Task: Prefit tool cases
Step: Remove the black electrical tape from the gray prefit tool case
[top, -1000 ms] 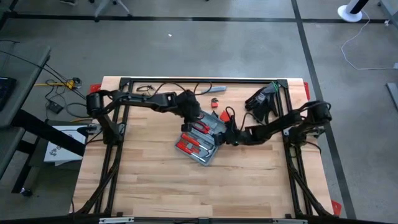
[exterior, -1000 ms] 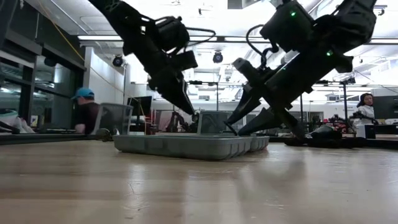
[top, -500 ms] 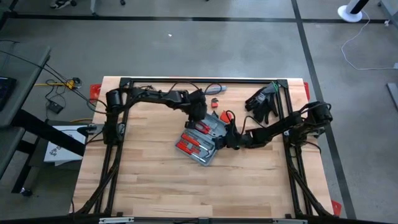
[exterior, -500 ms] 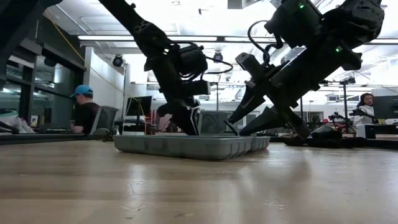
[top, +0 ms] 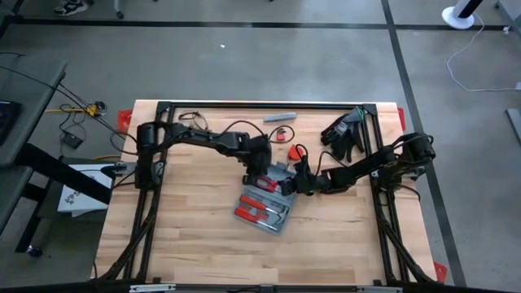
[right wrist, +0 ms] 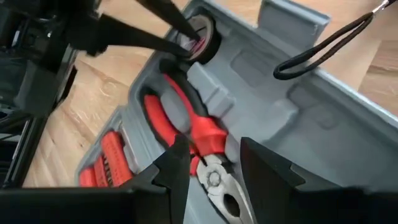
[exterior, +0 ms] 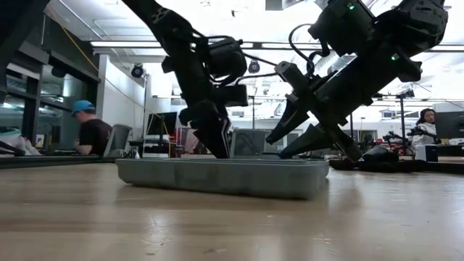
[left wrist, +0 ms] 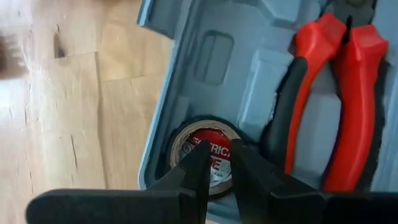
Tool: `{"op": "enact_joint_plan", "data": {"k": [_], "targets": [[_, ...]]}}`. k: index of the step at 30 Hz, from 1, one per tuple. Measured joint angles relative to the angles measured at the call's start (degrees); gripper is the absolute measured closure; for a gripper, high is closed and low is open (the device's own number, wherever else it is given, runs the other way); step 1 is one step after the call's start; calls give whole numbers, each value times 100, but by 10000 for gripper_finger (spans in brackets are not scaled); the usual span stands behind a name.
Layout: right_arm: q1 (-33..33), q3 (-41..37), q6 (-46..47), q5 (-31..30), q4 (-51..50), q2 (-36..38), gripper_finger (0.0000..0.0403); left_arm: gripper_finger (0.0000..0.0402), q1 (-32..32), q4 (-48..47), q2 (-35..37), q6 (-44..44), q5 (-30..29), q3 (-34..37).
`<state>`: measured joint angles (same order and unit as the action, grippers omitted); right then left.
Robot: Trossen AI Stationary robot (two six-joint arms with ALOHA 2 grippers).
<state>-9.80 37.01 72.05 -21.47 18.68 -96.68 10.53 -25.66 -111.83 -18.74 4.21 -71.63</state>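
Observation:
The grey-blue tool case (top: 279,218) lies open on the wooden table, its flat underside (exterior: 217,176) on the boards. Red-handled pliers (left wrist: 323,106) and other red tools (top: 254,213) sit in its moulded recesses. A roll of electrical tape (left wrist: 186,144) lies flat in a round recess at one corner. My left gripper (top: 259,175) reaches steeply down into the case, its fingers almost together on the roll. My right gripper (top: 294,181) hovers open over the case's right end, above the pliers' head (right wrist: 214,177). My left gripper sets its fingertips (left wrist: 200,155) on the top face of the tape roll (left wrist: 214,163), near its red label. Only a narrow slit shows between the fingers. They come from above, slanting from the table's far side. The roll stays flat in its recess.
Beyond the case lie a red tool with a black cord loop (top: 296,152), a small red piece (top: 281,135) and a slim grey bar (top: 278,118). Black gloves (top: 342,132) lie at the far right. Bare boards stretch along the near edge (top: 244,260). People sit in the room behind.
My left gripper has come down and toward the table's near edge into the case, tipping steeper. In the last half second the case has slid toward the near edge with it. My right gripper has kept its place.

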Motion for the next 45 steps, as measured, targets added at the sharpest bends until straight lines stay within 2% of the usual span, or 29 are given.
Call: {"op": "enact_joint_plan", "data": {"k": [8, 13, 20, 25, 37, 45], "targets": [[0, 0, -31, -20, 0, 1, 270, 348, -11, -132, 406, -106, 56, -3], [0, 0, -46, -22, -8, 2, 270, 348, -47, -160, 361, -292, 487, 61], [0, 0, -46, -109, -37, 2, 270, 348, -162, 189, 278, -593, 284, 418], [0, 0, -28, -111, -90, 2, 270, 348, -182, 573, 222, -321, -263, 601], [4, 0, -26, -116, -280, 2, 270, 348, -177, 742, 86, -237, -306, 581], [4, 0, 25, -155, -320, 2, 270, 396, -286, 685, 53, 90, -372, 580]]}}
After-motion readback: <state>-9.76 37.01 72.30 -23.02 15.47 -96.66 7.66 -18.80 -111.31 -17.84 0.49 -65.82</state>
